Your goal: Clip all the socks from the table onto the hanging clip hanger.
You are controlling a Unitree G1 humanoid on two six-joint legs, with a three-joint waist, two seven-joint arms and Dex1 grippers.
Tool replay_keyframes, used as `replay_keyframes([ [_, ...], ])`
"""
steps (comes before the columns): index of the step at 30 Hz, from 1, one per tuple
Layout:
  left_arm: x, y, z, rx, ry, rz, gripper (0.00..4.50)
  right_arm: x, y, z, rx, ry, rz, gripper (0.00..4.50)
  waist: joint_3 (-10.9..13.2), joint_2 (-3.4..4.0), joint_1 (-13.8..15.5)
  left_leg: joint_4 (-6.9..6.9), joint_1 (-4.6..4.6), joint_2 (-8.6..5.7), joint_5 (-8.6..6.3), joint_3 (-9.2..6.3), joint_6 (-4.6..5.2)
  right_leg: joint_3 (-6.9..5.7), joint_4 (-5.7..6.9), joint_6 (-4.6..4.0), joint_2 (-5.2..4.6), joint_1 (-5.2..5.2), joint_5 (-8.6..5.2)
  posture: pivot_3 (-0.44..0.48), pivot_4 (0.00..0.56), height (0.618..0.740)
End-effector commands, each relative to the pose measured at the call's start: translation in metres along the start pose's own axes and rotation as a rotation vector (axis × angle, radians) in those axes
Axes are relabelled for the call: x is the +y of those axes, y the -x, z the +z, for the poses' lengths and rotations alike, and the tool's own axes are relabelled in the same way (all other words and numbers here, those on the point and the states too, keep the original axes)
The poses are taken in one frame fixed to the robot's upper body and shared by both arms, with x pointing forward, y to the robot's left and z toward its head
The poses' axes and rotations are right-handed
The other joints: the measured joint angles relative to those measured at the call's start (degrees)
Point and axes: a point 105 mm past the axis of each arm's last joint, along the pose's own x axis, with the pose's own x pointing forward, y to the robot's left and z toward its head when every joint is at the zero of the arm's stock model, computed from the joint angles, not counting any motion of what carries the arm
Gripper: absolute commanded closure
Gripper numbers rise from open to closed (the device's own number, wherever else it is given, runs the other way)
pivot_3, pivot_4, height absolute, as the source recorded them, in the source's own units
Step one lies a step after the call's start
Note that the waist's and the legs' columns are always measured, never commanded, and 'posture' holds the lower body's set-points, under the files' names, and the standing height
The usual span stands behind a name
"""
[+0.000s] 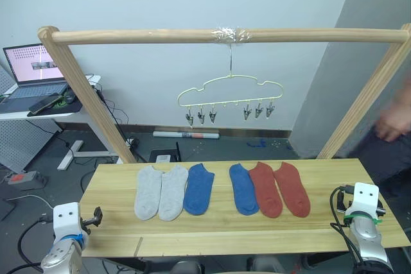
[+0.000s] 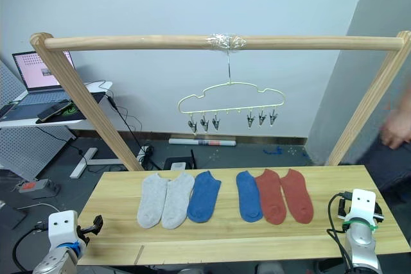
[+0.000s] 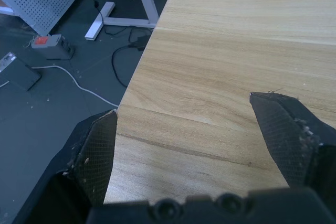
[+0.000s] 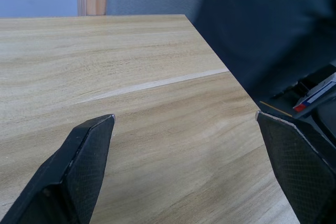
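Nearest, the left end effector (image 3: 184, 129) hung spread wide and empty over the left edge of the light wood tabletop (image 1: 225, 222), and the right end effector (image 4: 186, 156) gaped just as wide and empty over its right edge. Mid-tabletop lay six short ankle socks flat in a row, toes toward the robot: two light grey socks (image 1: 160, 192) touching, two blue socks (image 1: 199, 188) with a gap between them, then two rust red socks (image 1: 279, 188). Beyond and above, the pale yellow-green clip hanger (image 1: 230, 97), cloud-shaped wire, hung by its hook from a wooden pole (image 1: 218, 34), its six small metal clips bare.
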Motion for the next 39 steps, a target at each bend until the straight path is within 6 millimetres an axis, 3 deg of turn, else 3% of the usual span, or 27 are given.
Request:
replay_keyframes([
  [1, 0.008, 0.0, 0.017, -0.054, -0.009, 0.019, 0.04, -0.004, -0.004, 0.019, -0.061, -0.007, -0.016, 0.0, 0.0, 0.0, 0.0, 0.0, 0.0, 0.0, 0.0, 0.0, 0.0, 0.0, 0.0, 0.0, 0.0, 0.0, 0.0, -0.005, 0.005, 0.74],
  [22, 0.009, 0.006, 0.025, -0.097, -0.039, 0.018, 0.04, 0.001, -0.003, 0.025, -0.084, 0.002, 0.007, 0.0, 0.1, -0.02, 0.0, -0.03, -0.01, 0.01, -0.01, -0.02, -0.01, 0.0, -0.02, -0.03, -0.01, -0.02, -0.02, 0.0, 0.014, 0.74],
  [31, -0.015, 0.03, 0.069, -0.269, -0.011, -0.091, 0.04, 0.028, 0.0, 0.053, -0.173, 0.05, 0.18, 0.0, 0.7, -0.04, 0.0, -0.04, -0.05, 0.11, -0.02, -0.02, -0.03, 0.01, -0.04, -0.05, -0.05, -0.03, -0.03, 0.002, 0.032, 0.74],
  [34, -0.033, 0.045, 0.096, -0.367, -0.004, -0.165, 0.04, 0.038, 0.006, 0.064, -0.212, 0.057, 0.261, 0.0, 1.2, -0.09, 0.1, -0.04, -0.08, 0.42, -0.02, 0.05, -0.03, -0.01, -0.04, -0.06, -0.04, -0.05, -0.04, 0.006, 0.043, 0.74],
  [39, -0.069, 0.062, 0.117, -0.415, 0.018, -0.285, 0.04, 0.058, 0.022, 0.09, -0.304, 0.103, 0.42, 0.0, 1.9, -0.05, 0.2, -0.04, -0.32, 0.6, -0.03, 0.18, -0.04, -0.12, -0.07, -0.11, 0.02, -0.18, -0.07, 0.005, 0.066, 0.74],
])
